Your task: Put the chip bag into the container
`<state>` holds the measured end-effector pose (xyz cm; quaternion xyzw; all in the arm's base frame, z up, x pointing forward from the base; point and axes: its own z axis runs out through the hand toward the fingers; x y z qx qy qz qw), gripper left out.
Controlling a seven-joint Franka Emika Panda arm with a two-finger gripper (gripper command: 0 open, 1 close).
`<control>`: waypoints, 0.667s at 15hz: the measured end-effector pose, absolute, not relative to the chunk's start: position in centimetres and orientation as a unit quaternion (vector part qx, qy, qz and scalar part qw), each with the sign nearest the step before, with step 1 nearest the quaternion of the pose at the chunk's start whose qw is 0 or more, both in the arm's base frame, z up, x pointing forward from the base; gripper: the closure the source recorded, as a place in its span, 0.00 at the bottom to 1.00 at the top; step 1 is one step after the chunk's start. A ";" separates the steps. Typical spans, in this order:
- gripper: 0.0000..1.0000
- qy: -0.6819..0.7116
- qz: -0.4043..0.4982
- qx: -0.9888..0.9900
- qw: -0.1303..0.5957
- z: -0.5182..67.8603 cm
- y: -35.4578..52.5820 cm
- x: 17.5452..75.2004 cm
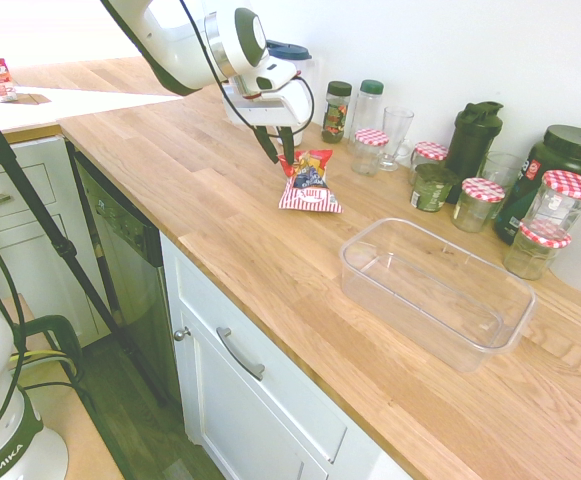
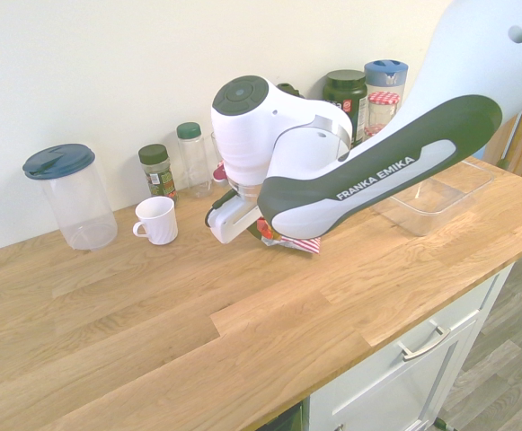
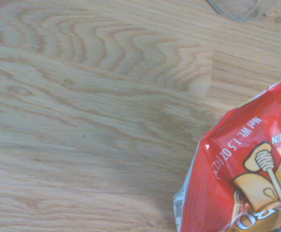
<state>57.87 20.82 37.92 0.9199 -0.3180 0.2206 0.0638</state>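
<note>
In the first exterior view, the fingers of the gripper [image 1: 282,161] are seen apart at the red-topped, stripe-bottomed chip bag [image 1: 310,183], near the container [image 1: 435,292]. Second exterior view: bag partly hidden by the arm [image 2: 368,184]. Wrist view: bag cut off.

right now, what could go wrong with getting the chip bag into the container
The pincer is at the red top end of the chip bag; the crinkly wrapper might slip or crumple if the grip catches only that edge.

The clear container has raised walls, so a bag carried too low could snag on the rim.

The jar stands near the container's wall side, and a wide swing might knock it.
</note>
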 end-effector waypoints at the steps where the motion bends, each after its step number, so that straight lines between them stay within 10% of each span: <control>1: 1.00 -0.319 0.221 0.920 0.064 37.9 20.8 57.9; 10: 1.00 -0.314 0.226 0.920 0.061 38.4 19.9 58.5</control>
